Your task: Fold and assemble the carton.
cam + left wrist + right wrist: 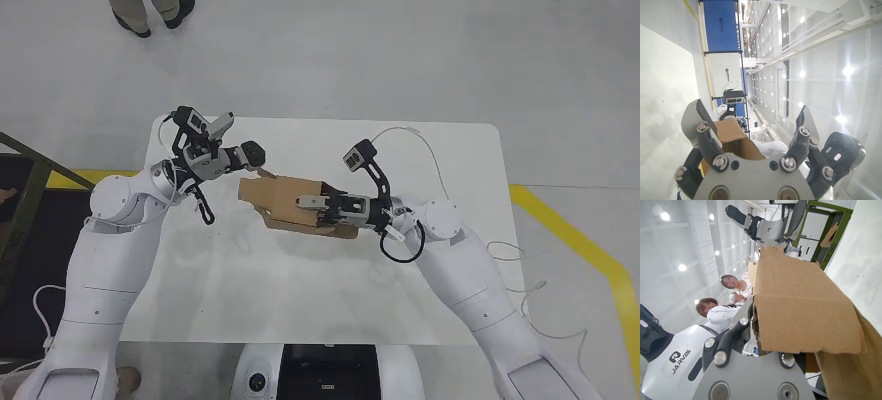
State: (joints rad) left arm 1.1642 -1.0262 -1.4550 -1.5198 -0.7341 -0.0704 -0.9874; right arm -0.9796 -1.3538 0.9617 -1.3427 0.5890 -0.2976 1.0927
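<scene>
At table (300, 290) left edge: green rack (25, 185). Left gripper (250, 154) hung with fingers spread, just beside the carton (280, 190) at mid-table. Right gripper (305, 202) was clamped on a carton wall, which hid its far finger. White cable (430, 152) looped nearby.

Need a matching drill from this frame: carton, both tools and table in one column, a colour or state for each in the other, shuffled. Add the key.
Things:
1. carton
2. left tool
3. right tool
4. table

Colour or state:
A. white
B. open, fingers spread, at one end of the carton
C. brown
D. shut on the carton

Pairs: 1-C, 2-B, 3-D, 4-A
</scene>
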